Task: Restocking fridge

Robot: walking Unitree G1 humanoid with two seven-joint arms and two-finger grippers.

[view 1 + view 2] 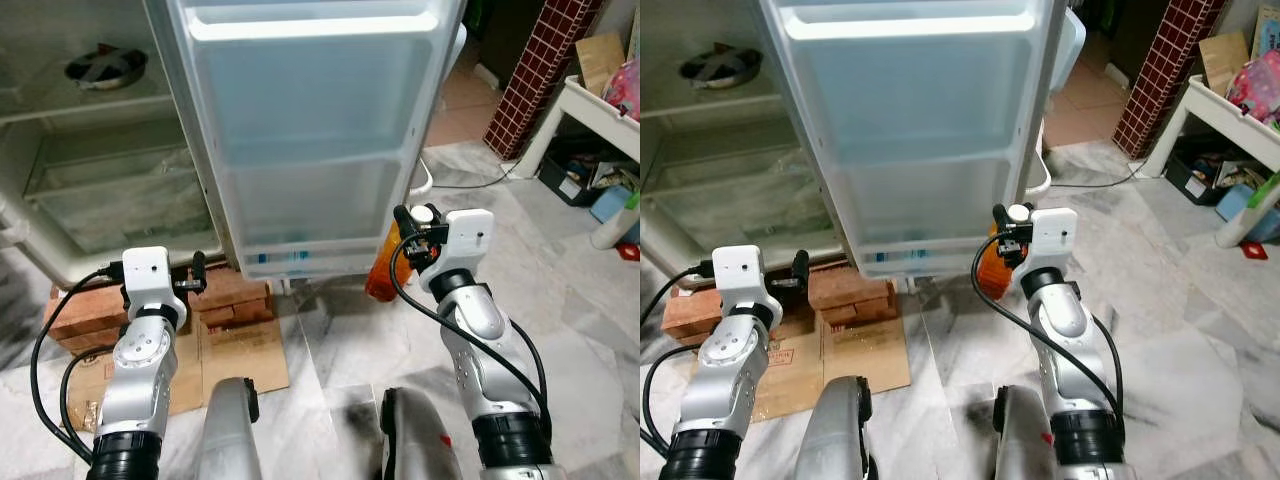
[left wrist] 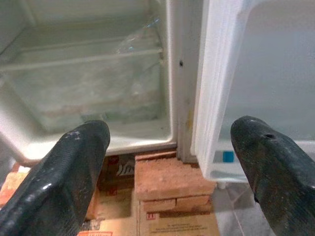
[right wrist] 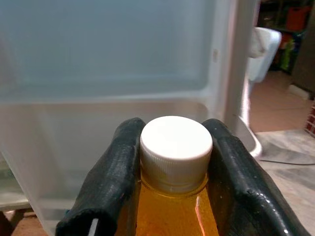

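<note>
Right pincer (image 3: pixel 172 182) around white-capped amber bottle (image 3: pixel 174 206)

Arms: silver metal w/ black cuffs, black cables looped alongside.
Wrist cams: white boxes.
Left gripper (image 2: pixel 167 162) fingers (image 2: pixel 74 162): black, rubbery.

Marble-tile floor (image 1: pixel 590 350) underfoot; ahead of the left gripper (image 1: pixel 197 272), stacked bricks (image 2: pixel 167 183) prop the fridge (image 1: pixel 110 200), with flattened cardboard (image 1: pixel 240 350) just beneath that claw. Inside, a steel bowl (image 1: pixel 105 66) sits on the fridge shelf (image 1: pixel 80 105), well beyond the left gripper.
</note>
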